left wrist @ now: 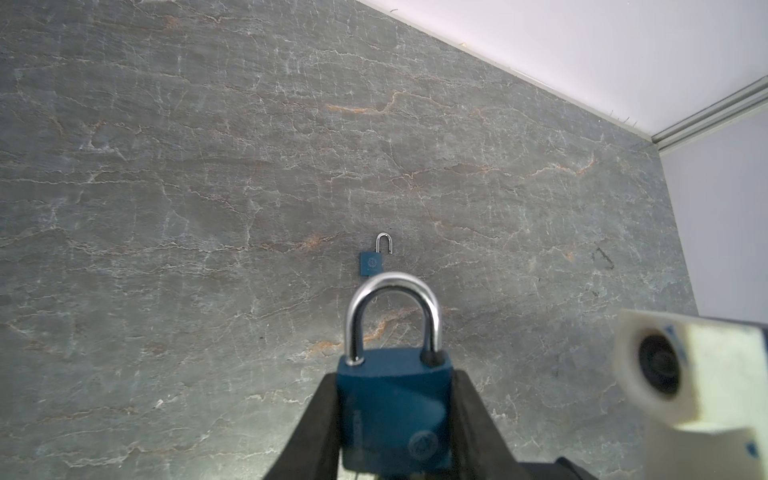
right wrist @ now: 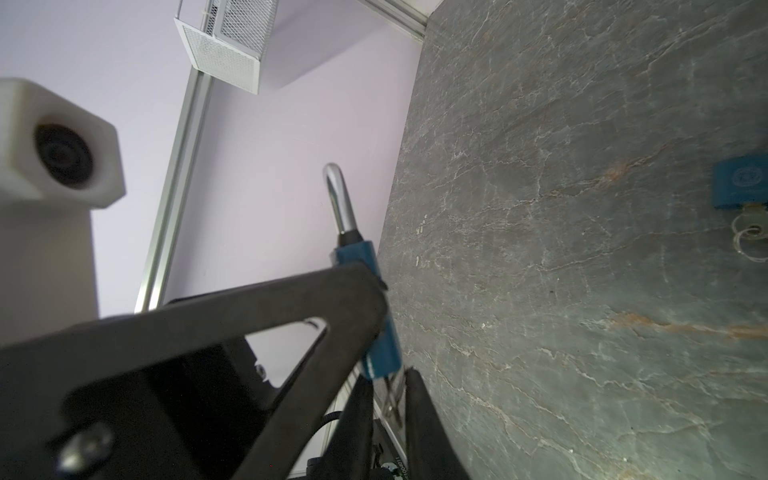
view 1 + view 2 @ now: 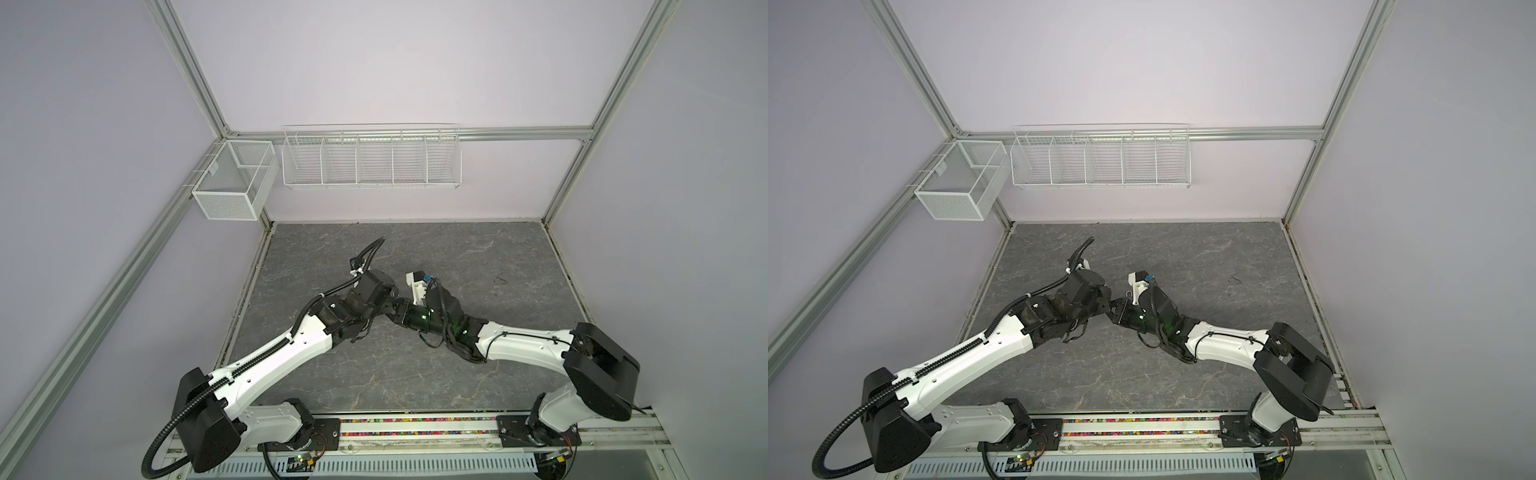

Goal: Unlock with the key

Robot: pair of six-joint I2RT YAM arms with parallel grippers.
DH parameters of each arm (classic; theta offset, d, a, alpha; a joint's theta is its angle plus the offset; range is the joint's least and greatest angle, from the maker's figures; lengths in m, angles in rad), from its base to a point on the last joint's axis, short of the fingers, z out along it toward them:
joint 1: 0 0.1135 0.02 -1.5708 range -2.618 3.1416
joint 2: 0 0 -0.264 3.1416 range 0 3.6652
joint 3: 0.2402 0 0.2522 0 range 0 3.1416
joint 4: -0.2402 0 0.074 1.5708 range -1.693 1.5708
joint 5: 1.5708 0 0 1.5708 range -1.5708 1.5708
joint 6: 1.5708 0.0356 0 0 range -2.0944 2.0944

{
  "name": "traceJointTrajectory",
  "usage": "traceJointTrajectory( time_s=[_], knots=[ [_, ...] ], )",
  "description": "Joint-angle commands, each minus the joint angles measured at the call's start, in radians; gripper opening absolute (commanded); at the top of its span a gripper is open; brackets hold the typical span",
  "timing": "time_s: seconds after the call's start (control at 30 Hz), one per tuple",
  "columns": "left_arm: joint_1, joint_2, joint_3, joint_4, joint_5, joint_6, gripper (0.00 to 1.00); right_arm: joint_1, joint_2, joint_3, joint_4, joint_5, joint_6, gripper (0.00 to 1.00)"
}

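Left wrist view: the left hand [image 1: 395, 376] clamps the blue padlock [image 1: 395, 407] by its body above mid-bench, shackle [image 1: 392, 291] outward, keyhole end presented to the right hand [image 2: 390, 378], whose fingers [image 2: 419, 415] stand slightly apart around the key [image 2: 392, 395]. Keyway is hidden; whether the shackle is freed is unclear. Farther out on the bench [image 1: 166, 208] lies a second padlock [image 1: 370, 264], open.

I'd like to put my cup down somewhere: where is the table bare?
The table is bare along the back wall, beyond the right arm, and in front between both arms. Crowded mid-table: the left gripper holds a padlock at the right gripper, a second padlock lying there.
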Motion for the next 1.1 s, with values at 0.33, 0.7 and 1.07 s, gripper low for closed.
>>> traceJointTrajectory(
  time_s=[0.33,0.7,1.07],
  knots=[
    [-0.004,-0.033,0.018,0.07,0.0,0.018,0.0,0.018,-0.049,-0.102,0.198,0.004,-0.049,0.2],
    [-0.004,-0.041,0.006,0.082,0.021,0.008,0.0,0.017,-0.078,-0.095,0.138,0.055,-0.102,0.11],
    [-0.006,-0.049,-0.004,0.09,0.056,-0.007,0.0,0.013,-0.067,-0.079,0.15,0.073,-0.123,0.07]
  ],
)
